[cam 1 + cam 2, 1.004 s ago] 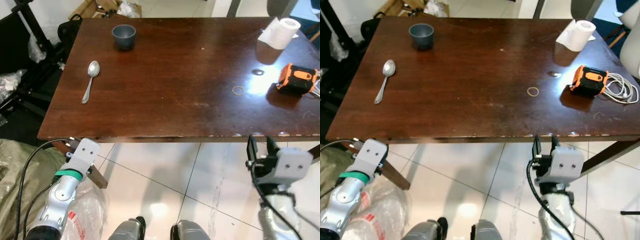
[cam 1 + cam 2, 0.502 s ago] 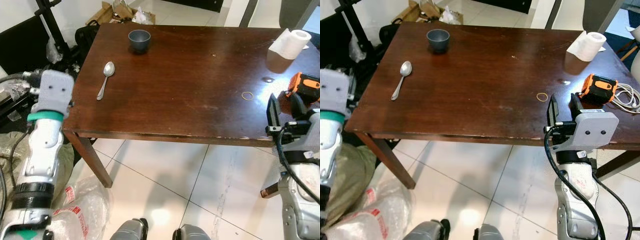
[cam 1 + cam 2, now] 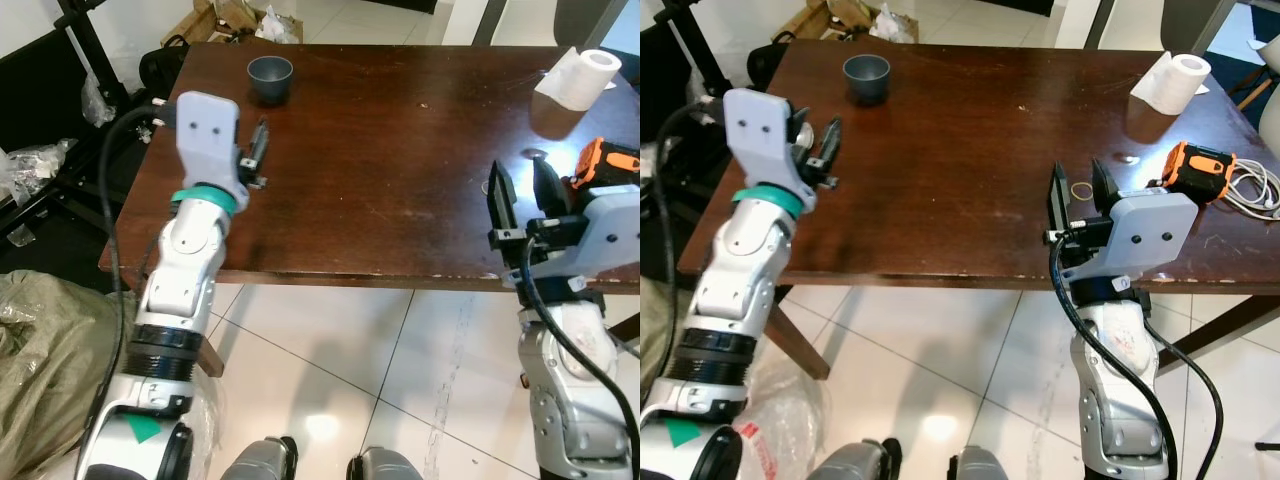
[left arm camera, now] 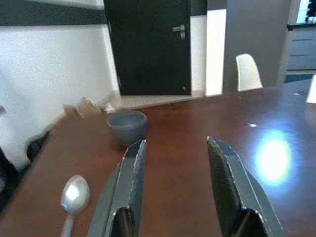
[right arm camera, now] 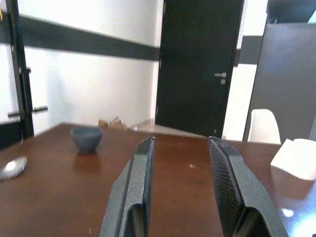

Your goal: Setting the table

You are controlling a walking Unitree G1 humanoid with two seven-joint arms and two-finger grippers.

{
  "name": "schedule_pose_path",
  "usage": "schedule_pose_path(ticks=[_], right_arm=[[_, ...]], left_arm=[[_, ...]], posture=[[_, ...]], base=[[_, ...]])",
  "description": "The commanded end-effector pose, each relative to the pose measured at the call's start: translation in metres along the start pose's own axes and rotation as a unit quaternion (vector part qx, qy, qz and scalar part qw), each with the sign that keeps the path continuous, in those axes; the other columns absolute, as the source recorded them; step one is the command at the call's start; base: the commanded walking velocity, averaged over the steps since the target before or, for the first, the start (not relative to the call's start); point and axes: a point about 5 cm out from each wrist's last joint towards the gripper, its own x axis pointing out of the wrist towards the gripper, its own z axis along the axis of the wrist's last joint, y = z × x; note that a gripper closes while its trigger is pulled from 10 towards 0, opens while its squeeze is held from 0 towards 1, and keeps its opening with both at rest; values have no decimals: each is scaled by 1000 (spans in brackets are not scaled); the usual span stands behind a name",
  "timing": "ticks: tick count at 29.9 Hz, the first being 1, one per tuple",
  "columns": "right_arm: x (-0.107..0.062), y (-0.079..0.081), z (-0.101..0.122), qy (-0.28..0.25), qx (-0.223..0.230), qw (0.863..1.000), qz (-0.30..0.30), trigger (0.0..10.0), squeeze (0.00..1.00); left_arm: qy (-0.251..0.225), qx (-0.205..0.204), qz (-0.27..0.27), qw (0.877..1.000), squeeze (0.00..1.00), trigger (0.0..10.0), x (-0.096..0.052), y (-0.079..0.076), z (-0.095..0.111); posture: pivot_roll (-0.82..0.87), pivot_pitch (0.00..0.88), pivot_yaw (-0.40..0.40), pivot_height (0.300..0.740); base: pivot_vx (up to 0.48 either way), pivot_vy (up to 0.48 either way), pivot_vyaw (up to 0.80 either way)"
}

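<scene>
Head views: on the dark wooden table (image 3: 970, 160) a grey cup (image 3: 867, 77) stands at 11 o'clock. The left gripper (image 3: 818, 147) hangs over the table's left part, fingers parted, holding nothing. The right gripper (image 3: 1078, 193) sits at 3 o'clock, fingers spread, empty.

Left wrist view: a spoon (image 4: 72, 196) lies beside one finger, the cup beyond.

Right wrist view: cup and spoon lie far off, a paper roll (image 5: 297, 158) nearer.

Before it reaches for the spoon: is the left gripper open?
Open: the left gripper shows a clear gap between its fingers, holding nothing.
</scene>
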Motion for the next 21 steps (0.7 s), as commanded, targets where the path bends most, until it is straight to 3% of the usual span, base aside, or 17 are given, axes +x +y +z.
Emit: schedule_pose_path(ticks=[1,7,8,10,12,15,20,21], right_arm=[[4,-3,11,-20,5,1000,-15,10000,0],[16,-17,41,-81,16,995,-60,10000,0],[18,-24,52,-104,18,991,-78,10000,0],[18,-24,52,-104,18,991,-78,10000,0],[18,-29,59,-117,18,989,-88,10000,0],[18,-33,59,-118,24,988,-100,10000,0],[13,-33,39,-73,51,991,-97,10000,0],[-3,-29,-5,23,59,993,-99,10000,0]], left_arm=[[6,-12,-6,1000,0,10000,3,-4,3],[5,-23,-19,1000,0,10000,15,-9,13],[-4,-61,-21,998,0,10000,20,-6,21],[-4,-61,-21,998,0,10000,20,-6,21],[-17,-91,-27,995,0,10000,25,-4,30],[-25,-84,-43,995,0,10000,28,-5,35],[1,-67,-56,996,0,10000,26,-2,24],[47,-21,-49,998,0,10000,17,8,-4]], posture=[[-52,0,98,740],[-54,0,101,740],[-52,0,109,740],[-52,0,109,740],[-49,0,115,740],[-51,0,124,740],[-59,0,132,740],[-57,0,134,740]], base=[[0,0,0],[0,0,0],[0,0,0],[0,0,0],[0,0,0],[0,0,0],[0,0,0],[0,0,0]])
